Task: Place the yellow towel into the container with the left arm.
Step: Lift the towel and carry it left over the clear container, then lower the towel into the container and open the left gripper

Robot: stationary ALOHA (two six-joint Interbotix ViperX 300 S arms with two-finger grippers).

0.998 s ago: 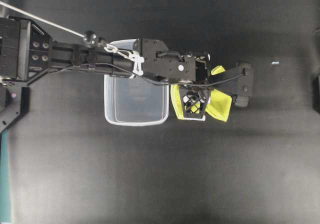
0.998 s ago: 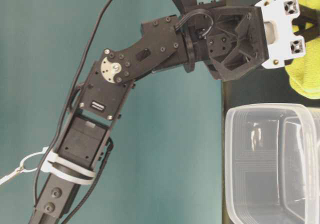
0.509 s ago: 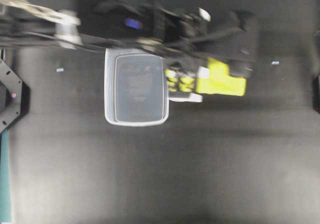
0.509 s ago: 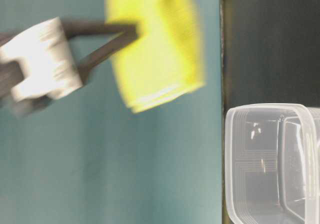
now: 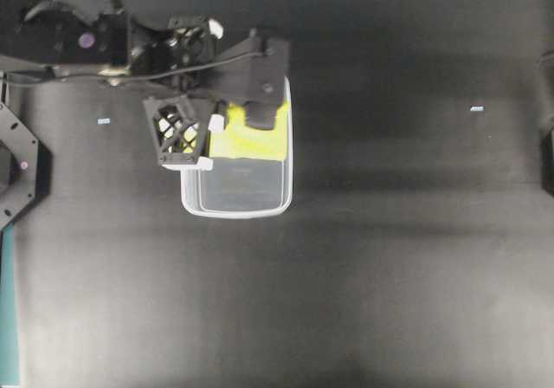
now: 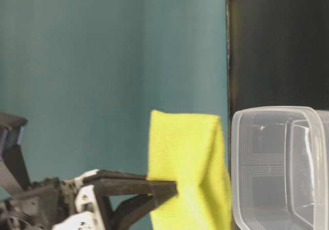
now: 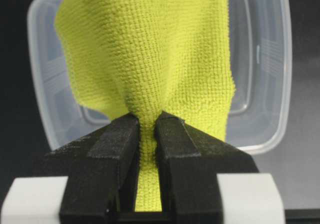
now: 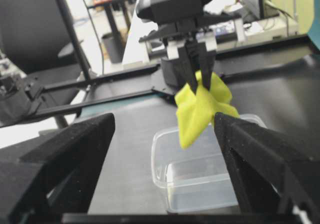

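My left gripper [image 5: 260,111] is shut on the yellow towel [image 5: 251,141] and holds it hanging over the far part of the clear container [image 5: 235,199]. In the left wrist view the black fingers [image 7: 112,139] pinch a bunched fold of the towel [image 7: 150,54], with the container [image 7: 265,59] beneath it. The table-level view shows the towel [image 6: 187,168] next to the container's rim [image 6: 241,153]. The right wrist view shows the towel [image 8: 200,106] dangling from the left gripper [image 8: 196,71] above the container [image 8: 200,179]. My right gripper [image 8: 165,119] is open and empty, well back from it.
The container stands on a black table [image 5: 389,258]. Two small white specks lie on it, one at the right [image 5: 476,108] and one at the left [image 5: 104,120]. A teal surface [image 6: 103,60] borders the table. Lab furniture shows behind the left arm [image 8: 75,29].
My left arm has swung left with the towel, from the right of the container to above it. The towel now hangs over the container's far part. The container has not moved.
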